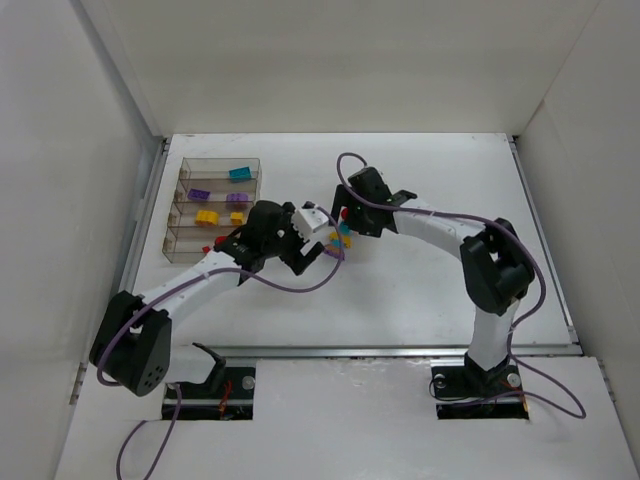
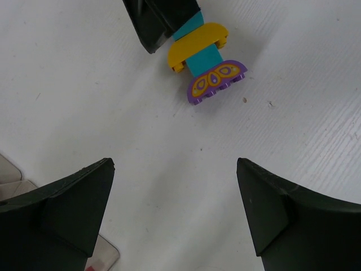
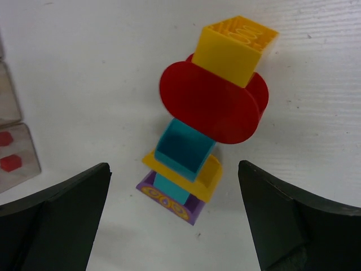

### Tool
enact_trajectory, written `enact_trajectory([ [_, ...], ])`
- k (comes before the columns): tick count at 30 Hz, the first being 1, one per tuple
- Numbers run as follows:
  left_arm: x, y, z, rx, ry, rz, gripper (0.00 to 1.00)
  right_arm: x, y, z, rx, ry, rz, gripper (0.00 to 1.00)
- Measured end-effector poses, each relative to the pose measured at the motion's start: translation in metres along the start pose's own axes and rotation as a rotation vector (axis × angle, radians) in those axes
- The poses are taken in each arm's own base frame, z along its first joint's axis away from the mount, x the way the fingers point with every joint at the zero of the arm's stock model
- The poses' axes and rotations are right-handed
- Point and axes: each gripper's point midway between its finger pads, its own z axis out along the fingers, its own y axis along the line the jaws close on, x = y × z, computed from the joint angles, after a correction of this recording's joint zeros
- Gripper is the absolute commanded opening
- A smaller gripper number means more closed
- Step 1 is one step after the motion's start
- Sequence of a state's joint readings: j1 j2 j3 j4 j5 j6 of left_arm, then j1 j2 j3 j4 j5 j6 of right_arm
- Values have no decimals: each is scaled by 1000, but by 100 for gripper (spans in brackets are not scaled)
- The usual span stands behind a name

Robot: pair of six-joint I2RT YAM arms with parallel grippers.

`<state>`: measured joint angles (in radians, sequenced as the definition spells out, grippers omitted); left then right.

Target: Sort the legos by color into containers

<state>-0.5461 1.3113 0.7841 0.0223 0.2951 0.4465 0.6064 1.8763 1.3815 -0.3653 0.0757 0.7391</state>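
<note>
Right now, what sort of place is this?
Most likely a robotics lab test cell: a white table boxed in by plain white walls, the left arm and right arm bolted at its near edge, and a clear organizer holding legos grouped by color.

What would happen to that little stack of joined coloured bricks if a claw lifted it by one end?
The brick stack is likely stiff and light: small moulded plastic pieces. It might snap apart at a joint, since several separate pieces look only pressed together. The round red piece could let it roll slightly if pushed.
</note>
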Motion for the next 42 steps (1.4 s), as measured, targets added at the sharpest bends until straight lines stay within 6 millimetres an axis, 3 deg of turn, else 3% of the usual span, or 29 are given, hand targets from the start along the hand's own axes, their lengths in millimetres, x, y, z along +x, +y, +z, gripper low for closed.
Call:
enact_trajectory([
  [8, 2, 3, -4, -37, -3, -14, 88, 11, -23, 32, 114, 26, 36, 99],
  [18, -2, 9, -8, -73, -14, -12, 88, 1, -11, 39, 91, 12, 38, 78],
  [26, -6, 13, -8, -85, -32, -9, 88, 15, -15, 50, 95, 66, 37, 65],
  [33, -3, 16, -8, -98, -37, -19, 89, 12, -10, 50, 85, 64, 15, 32],
  [42, -1, 15, -11, -100, -42, -28, 89, 12, -7, 47, 67, 72, -83, 8],
])
